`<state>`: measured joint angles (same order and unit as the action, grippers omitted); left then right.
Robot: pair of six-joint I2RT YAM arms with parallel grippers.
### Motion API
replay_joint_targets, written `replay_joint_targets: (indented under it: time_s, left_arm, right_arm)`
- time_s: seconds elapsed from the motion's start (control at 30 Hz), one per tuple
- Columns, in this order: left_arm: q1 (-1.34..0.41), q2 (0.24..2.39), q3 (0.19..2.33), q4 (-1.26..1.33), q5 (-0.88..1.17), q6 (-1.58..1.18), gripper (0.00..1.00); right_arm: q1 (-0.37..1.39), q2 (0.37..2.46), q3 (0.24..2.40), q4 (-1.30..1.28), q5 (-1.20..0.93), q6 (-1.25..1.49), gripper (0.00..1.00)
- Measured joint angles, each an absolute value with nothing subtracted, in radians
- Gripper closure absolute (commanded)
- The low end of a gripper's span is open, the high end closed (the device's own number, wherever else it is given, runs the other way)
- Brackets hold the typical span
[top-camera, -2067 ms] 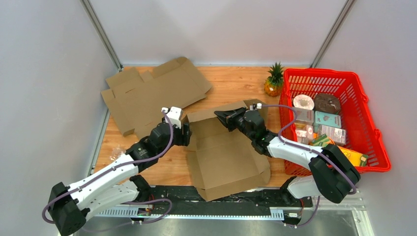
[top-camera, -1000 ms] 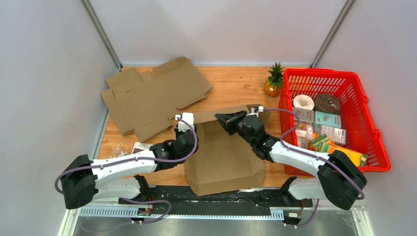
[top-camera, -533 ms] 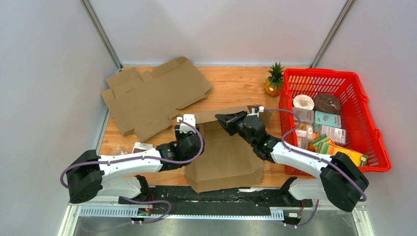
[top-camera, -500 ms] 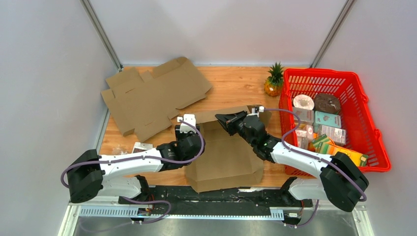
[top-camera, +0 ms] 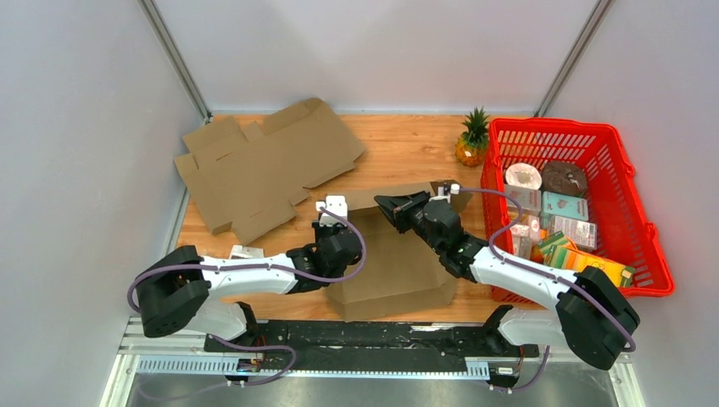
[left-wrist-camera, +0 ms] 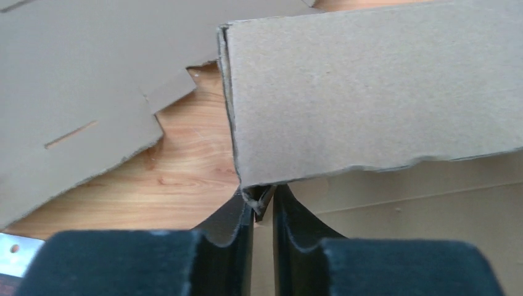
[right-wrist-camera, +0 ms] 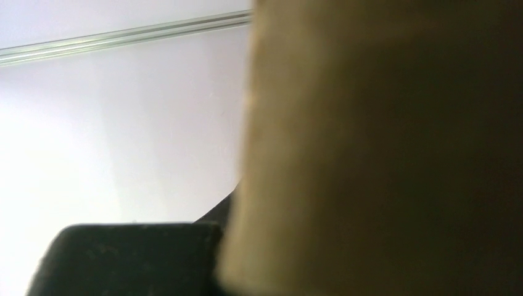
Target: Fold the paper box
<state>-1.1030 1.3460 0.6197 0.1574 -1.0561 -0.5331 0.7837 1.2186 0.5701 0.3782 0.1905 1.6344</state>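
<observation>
The left gripper (left-wrist-camera: 262, 206) is pinching a raised corner of the cardboard box (left-wrist-camera: 370, 92), while the right gripper (top-camera: 383, 204) is sitting at the box's far flap, its grip impossible to tell.

no readable text anywhere

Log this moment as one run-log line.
object: paper box, partly folded | left fingers: shut on raised flap corner | right fingers: at rear flap, grip unclear
</observation>
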Motion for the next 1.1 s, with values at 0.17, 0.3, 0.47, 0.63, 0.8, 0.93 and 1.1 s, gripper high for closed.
replay_joint_targets:
  time_s: [0.17, 0.3, 0.47, 0.63, 0.8, 0.93, 1.1]
  left_arm:
    - [-1.101, 1.409, 0.701, 0.023, -1.124, -0.626, 0.99]
    - [-1.098, 1.485, 0.852, -0.21, -1.16, -0.764, 0.68]
    - [-1.099, 1.396, 0.686, -0.016, -1.038, -0.666, 0.45]
    - [-1.072, 1.274, 0.52, 0.158, -0.856, -0.571, 0.46]
    - [-1.064, 1.225, 0.495, 0.226, -0.768, -0.535, 0.53]
    - [-1.059, 1.248, 0.496, 0.23, -0.758, -0.525, 0.49]
    - [-1.059, 1.302, 0.534, 0.196, -0.788, -0.546, 0.6]
  right_arm:
    - [0.781, 1.216, 0.569, 0.374, 0.197, 1.639, 1.0]
    - [0.767, 1.216, 0.569, 0.382, 0.207, 1.652, 1.0]
    - [0.762, 1.213, 0.569, 0.371, 0.157, 1.647, 1.0]
    - [0.76, 1.199, 0.571, 0.344, 0.112, 1.641, 0.99]
    - [0.741, 1.199, 0.578, 0.333, 0.079, 1.644, 0.99]
    - [0.724, 1.211, 0.582, 0.333, 0.055, 1.658, 0.99]
    - [0.715, 1.227, 0.591, 0.338, 0.027, 1.696, 0.99]
